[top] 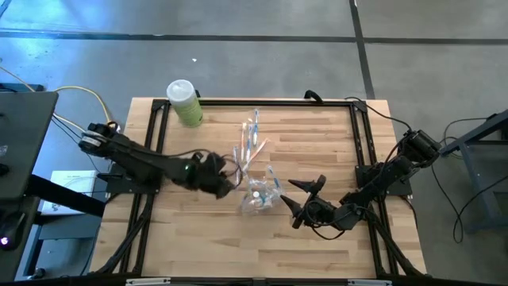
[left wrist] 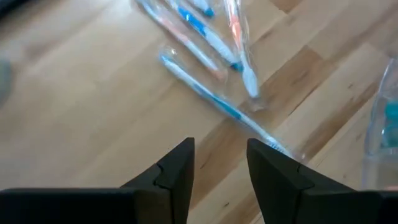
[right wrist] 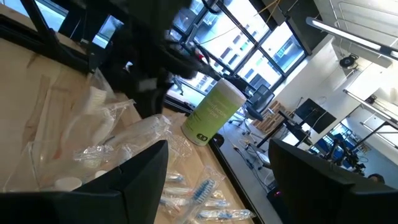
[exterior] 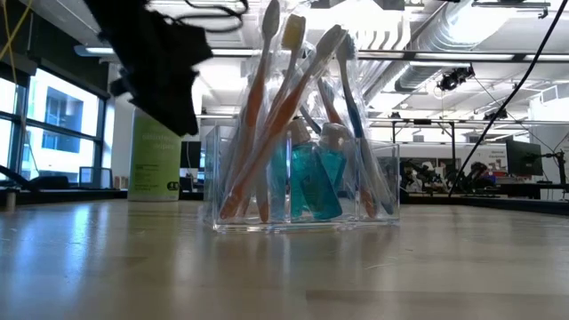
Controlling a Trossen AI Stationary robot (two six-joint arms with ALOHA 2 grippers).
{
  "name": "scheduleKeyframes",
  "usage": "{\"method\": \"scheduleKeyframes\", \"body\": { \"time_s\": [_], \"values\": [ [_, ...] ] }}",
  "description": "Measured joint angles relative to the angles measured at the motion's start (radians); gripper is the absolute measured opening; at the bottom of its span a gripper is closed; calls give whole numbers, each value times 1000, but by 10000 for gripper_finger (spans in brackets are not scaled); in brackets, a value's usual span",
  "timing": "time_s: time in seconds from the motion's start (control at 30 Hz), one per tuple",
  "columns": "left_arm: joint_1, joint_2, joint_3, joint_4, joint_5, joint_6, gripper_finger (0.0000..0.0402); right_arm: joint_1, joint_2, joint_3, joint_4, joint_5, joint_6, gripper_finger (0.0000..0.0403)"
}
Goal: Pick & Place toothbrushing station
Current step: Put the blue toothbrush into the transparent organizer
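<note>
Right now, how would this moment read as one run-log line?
left gripper: open, empty, above loose toothbrushes | right gripper: open, empty, beside clear holder | holder: upright, brushes inside

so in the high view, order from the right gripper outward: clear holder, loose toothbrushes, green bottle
From the right gripper:
1. clear holder, just to its left
2. loose toothbrushes, table's middle, farther back
3. green bottle, far back-left corner

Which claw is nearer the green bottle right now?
The left claw. It hovers open toward the table's middle, nearer the front than the green bottle at the back left edge. The right claw, also open, sits farther off across the table.
</note>
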Motion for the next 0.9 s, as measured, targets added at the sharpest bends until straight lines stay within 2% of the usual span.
{"method": "scheduleKeyframes", "body": {
  "time_s": [0.17, 0.27, 0.4, 0.57, 0.9],
  "values": [
    [124, 19, 1, 71, 200, 48, 140, 0, 0, 0, -1, 0, 8, 270],
    [181, 36, 1, 80, 263, 39, 140, 0, 0, 0, -14, 0, 18, 270],
    [231, 59, 1, 97, 273, 11, 140, 0, 0, 0, -60, 0, 51, 270],
    [274, 115, 1, 125, 337, -12, 140, 0, 0, 0, -80, -3, 60, 270],
    [313, 194, 1, 241, 335, 55, 132, 0, 0, 0, -83, -27, 60, 270]
  ]
}}
